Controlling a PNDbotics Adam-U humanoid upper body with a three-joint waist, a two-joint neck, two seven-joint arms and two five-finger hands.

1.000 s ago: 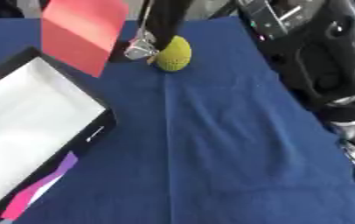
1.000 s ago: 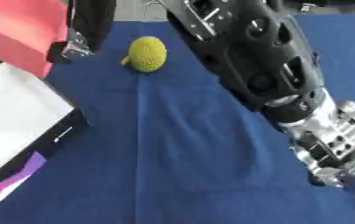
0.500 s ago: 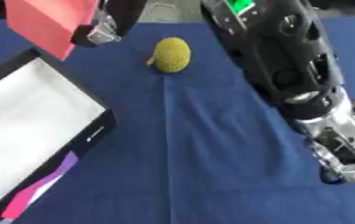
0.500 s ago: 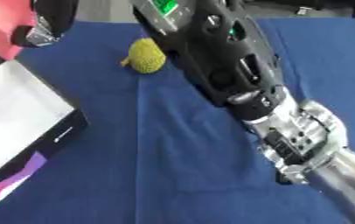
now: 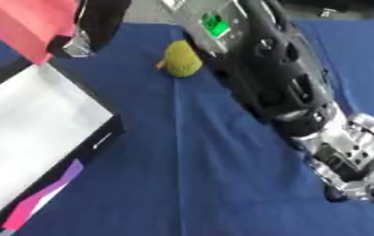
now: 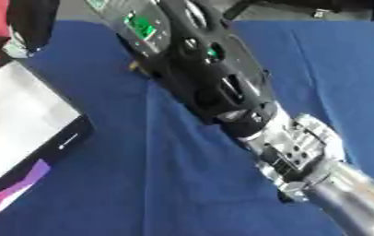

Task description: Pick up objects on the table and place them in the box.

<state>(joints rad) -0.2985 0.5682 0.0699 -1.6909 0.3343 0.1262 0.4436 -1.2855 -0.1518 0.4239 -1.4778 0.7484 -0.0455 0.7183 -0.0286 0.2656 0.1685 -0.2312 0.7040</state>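
Note:
A bumpy yellow-green fruit-like object lies on the blue cloth near the table's far side. The open box, white inside with a black rim, stands at the left, and its pink lid is held up above its far corner. My right arm crosses the view from the lower right to the upper left and passes just right of the fruit. Its hand, dark with a silver tip, hangs over the box's far corner beside the lid. It holds the lid. In the right eye view the arm covers nearly all of the fruit.
The blue tablecloth covers the whole table. A pink and purple flap sticks out at the box's near edge. Dark items lie past the table's far edge.
My right arm has swung to the left, carrying the hand from beside the yellow-green fruit to above the box's far corner. The fruit and box have stayed put.

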